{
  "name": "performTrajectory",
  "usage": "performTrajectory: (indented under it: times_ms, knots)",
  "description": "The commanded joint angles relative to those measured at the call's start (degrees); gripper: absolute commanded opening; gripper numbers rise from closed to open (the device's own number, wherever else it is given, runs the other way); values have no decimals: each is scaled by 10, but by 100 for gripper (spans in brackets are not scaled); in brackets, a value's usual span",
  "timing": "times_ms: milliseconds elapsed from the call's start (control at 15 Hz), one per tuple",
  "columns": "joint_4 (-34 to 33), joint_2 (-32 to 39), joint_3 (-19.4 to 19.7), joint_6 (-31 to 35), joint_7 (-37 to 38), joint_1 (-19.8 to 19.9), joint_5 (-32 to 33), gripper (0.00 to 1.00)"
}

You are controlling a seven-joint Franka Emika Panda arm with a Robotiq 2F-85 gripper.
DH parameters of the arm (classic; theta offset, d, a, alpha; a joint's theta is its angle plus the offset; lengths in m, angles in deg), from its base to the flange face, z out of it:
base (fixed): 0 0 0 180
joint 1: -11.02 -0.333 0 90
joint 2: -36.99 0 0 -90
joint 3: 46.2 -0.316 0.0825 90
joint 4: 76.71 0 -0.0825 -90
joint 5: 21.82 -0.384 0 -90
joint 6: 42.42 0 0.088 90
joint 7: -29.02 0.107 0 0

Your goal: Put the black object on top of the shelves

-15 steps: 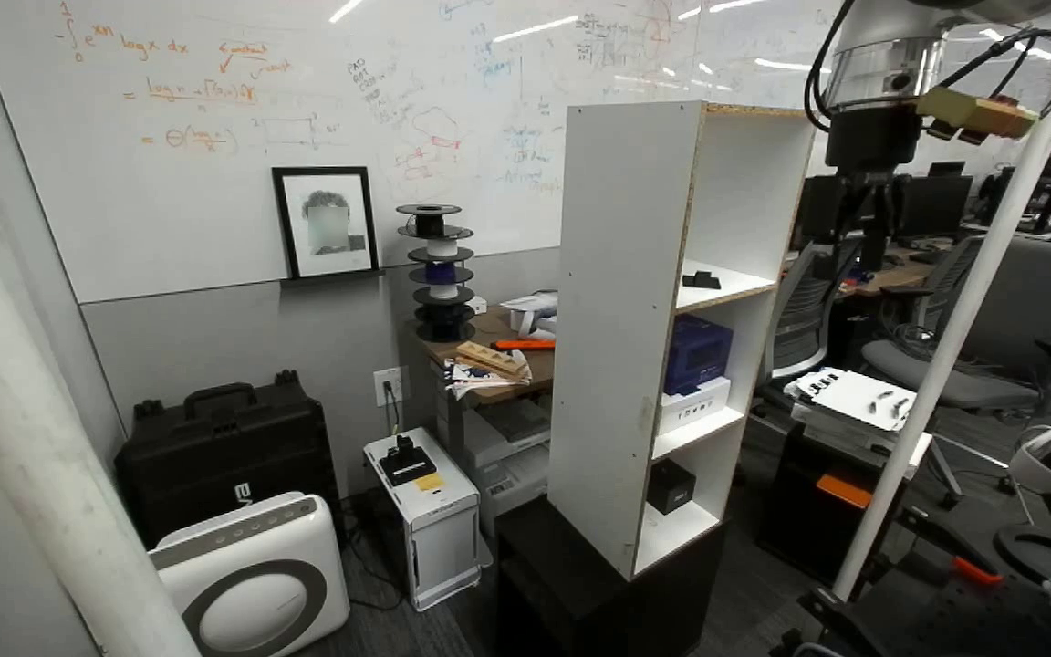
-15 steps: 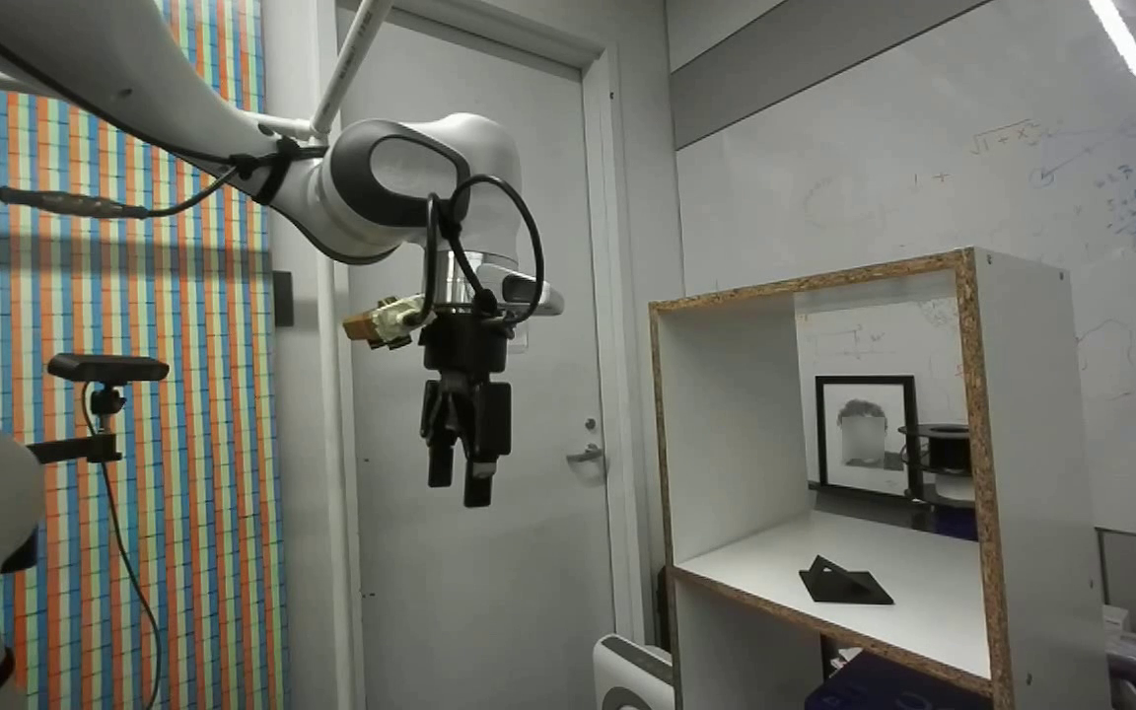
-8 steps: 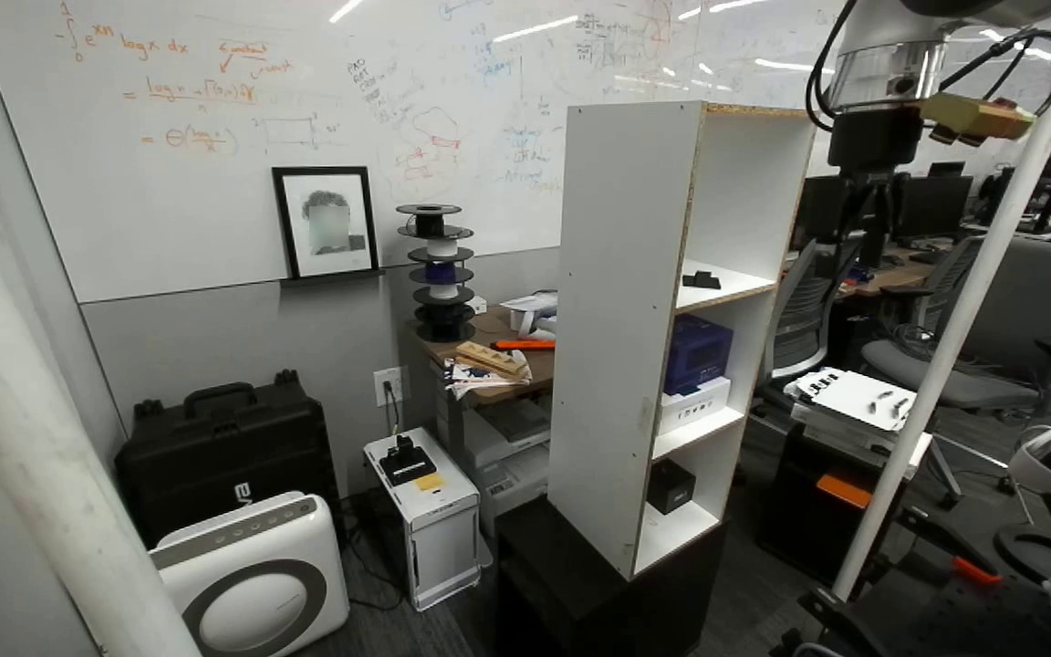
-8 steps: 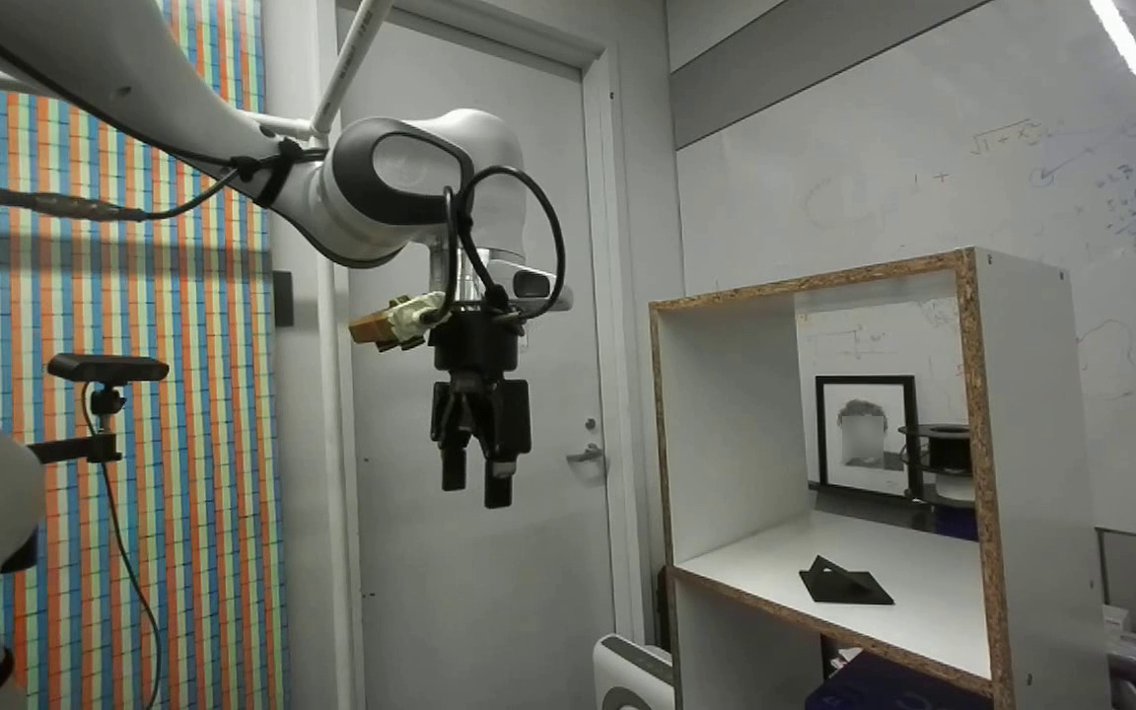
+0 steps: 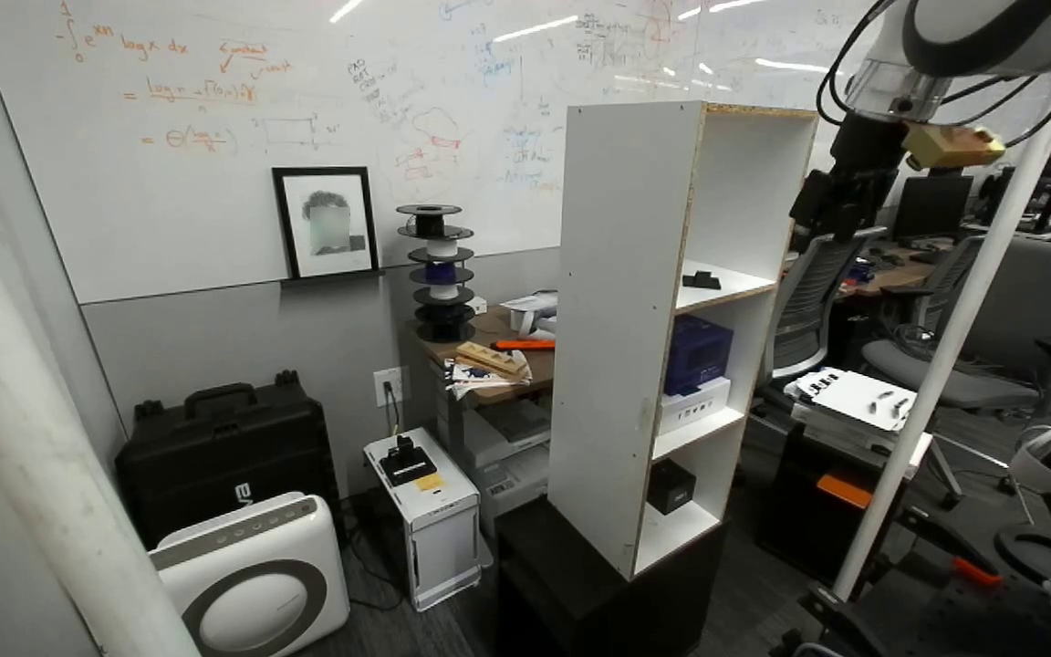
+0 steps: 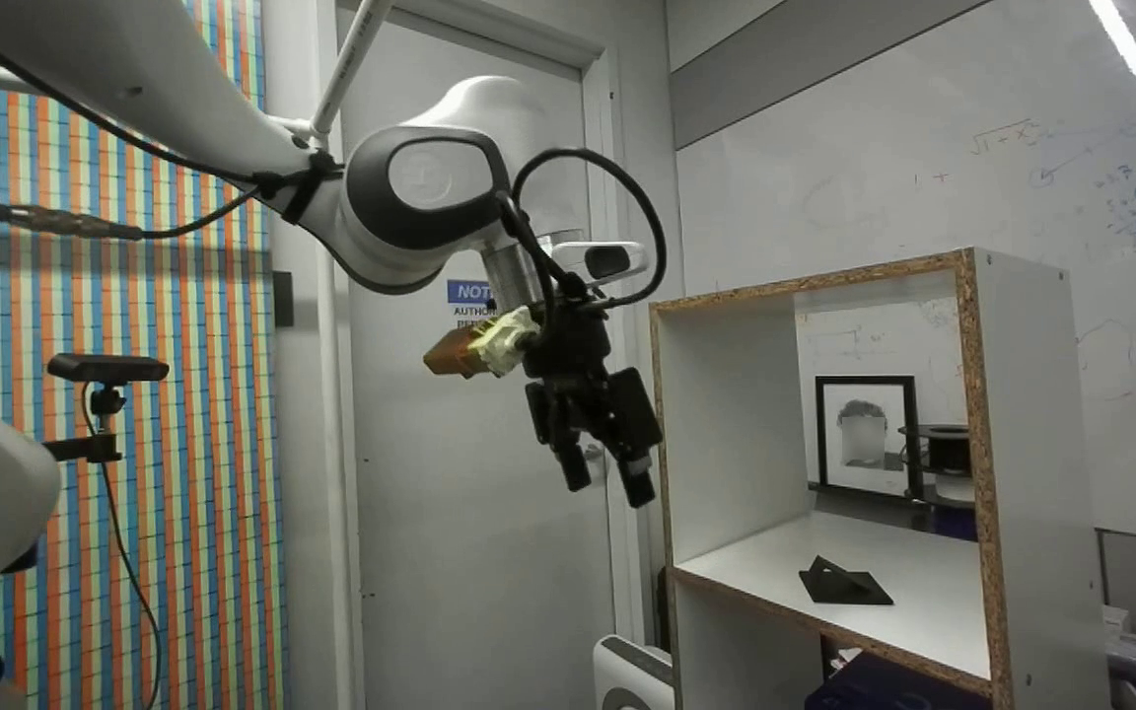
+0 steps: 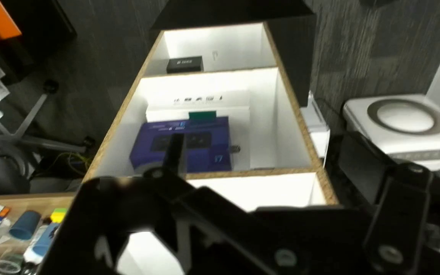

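Outside the shelves [image 6: 1031,444], before their open front, you have the gripper [image 6: 607,483] tilted, its two fingers [image 6: 638,485] standing apart with a clear gap. Inside the shelves' top compartment, your black object [image 6: 844,589] lies on the floor of that space, apart from the gripper. Down in the shelves' middle compartment you see a purple box [image 5: 699,353] atop a white box [image 5: 694,408], and in their lowest, a small dark box [image 5: 671,485].
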Motion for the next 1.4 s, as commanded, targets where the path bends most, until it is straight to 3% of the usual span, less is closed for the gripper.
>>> performTrajectory:
  times_ms: [0,267,467,733,1000,1333]
  knots:
    - [-13,85,0,153,56,26,-12,100]
    - [-31,179,-10,292,126,36,-43,100]
    - [-64,249,-20,356,173,39,-51,100]
    - [-126,327,-17,401,252,38,-17,100]
    - [-181,386,16,437,341,19,39,100]
    - [-217,427,49,465,404,-17,40,100]
